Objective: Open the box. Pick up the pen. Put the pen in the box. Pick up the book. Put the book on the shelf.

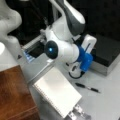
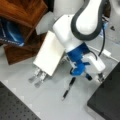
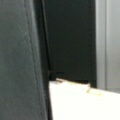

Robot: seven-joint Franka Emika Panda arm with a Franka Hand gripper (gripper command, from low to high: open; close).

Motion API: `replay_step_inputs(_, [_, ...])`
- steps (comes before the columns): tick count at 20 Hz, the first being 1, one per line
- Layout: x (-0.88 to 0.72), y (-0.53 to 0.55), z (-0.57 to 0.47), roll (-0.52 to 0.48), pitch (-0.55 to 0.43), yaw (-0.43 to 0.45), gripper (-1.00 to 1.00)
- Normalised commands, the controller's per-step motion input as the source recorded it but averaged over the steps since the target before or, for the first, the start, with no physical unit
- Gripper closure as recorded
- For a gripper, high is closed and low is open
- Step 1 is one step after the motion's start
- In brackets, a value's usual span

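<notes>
In a front view the box (image 1: 106,53) is recorded at the view's right with its black lid down. The gripper (image 1: 88,47), below the blue wrist housing, is held at the box's near edge. The pen (image 1: 87,88) lies on the grey table (image 1: 105,105), untouched. The book (image 1: 58,93) rests on a metal stand (image 1: 78,113). The shelf (image 1: 15,95) occupies the view's lower left.

In a front view the gripper (image 2: 100,78) is noted just beside the box (image 2: 107,100) corner, the pen (image 2: 68,88) below the wrist, and the book (image 2: 49,53) resting on the metal stand.

In the wrist view only the dark box (image 3: 70,37) face and a pale surface are seen; whether the jaws are spread or pressed together cannot be told.

Opening is judged the step in hand. A lid is best lifted from under its rim, the pull kept along the hinge's arc so the case is not dragged.
</notes>
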Motion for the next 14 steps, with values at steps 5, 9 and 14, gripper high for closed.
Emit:
replay_step_inputs(5, [-0.18, -0.02, -0.10, -0.015, -0.037, 0.206, -1.00])
replay_step_inputs(9, [-0.10, 0.00, -0.03, -0.027, -0.085, 0.186, -1.00])
replay_step_inputs(14, [0.00, 0.02, -0.01, -0.005, -0.113, 0.147, -1.00])
